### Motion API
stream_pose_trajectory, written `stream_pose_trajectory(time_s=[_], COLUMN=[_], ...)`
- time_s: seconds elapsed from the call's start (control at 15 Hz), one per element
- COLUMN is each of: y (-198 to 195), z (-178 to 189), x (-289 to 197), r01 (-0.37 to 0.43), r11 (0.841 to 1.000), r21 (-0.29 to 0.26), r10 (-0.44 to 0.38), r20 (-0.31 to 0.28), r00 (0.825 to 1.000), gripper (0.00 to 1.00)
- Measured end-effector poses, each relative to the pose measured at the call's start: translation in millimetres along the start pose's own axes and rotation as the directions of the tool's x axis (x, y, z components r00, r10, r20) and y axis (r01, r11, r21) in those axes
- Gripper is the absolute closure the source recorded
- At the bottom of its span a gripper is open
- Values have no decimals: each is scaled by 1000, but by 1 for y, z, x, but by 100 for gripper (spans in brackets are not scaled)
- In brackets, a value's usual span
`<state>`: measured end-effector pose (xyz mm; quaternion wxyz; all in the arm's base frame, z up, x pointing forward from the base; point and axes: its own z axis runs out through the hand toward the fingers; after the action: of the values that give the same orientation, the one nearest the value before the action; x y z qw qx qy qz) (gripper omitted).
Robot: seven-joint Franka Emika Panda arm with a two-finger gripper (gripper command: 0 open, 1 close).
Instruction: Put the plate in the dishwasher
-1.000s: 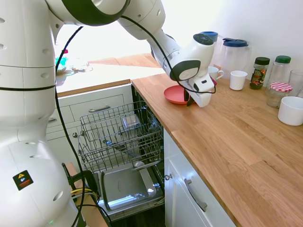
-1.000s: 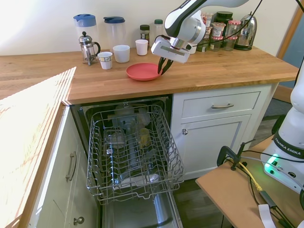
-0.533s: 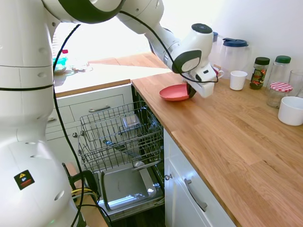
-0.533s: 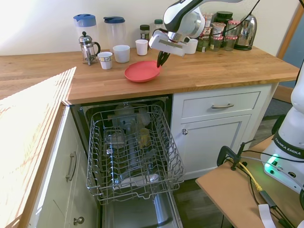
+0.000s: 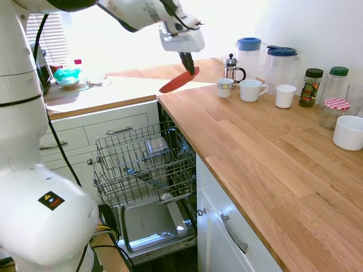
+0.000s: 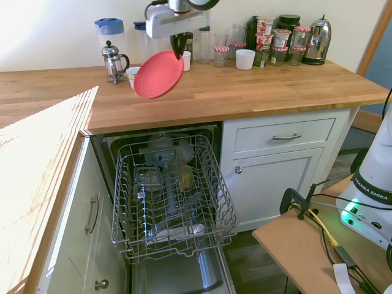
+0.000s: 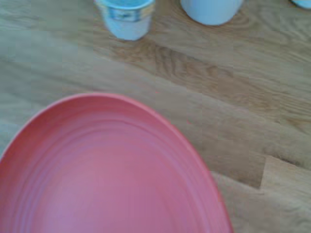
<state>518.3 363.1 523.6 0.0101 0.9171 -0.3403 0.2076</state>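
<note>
Above the worktop's point(image 6: 245, 92) front edge, our gripper point(image 6: 177, 49) pinches the plate point(image 6: 158, 75) by its rim, tilted, not yet over the dishwasher point(image 6: 171, 196).

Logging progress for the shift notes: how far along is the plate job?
Pickup looks done: the gripper is shut on the rim of the coral-red plate, which hangs tilted, clear of the wooden countertop. In hand: carrying it. Left: lowering it into the dishwasher's pulled-out wire rack and releasing.
</note>
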Motion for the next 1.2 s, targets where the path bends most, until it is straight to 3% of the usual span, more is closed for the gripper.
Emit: stream_pose_trajectory(time_s=[0.13,0.27,0.53,0.67,0.8,0.93,1.07,1.2], y=[-35,-57,-59,-41,-16,3,9,3], z=[-18,-11,2,39,106,154,162,155], x=[-92,-165,-238,-278,-327,-376,-422,-460], r01=[100,195,306,369,437,495,544,589], r11=[993,972,910,857,777,693,614,531], r21=[-61,-132,-280,-360,-453,-523,-571,-609], r10=[-105,-217,-387,-486,-598,-698,-779,-846], r20=[-88,-176,-310,-322,-314,-314,-327,-338], r00=[991,960,868,813,737,644,536,413], gripper=[100,100,100,100,100,100,100,100])
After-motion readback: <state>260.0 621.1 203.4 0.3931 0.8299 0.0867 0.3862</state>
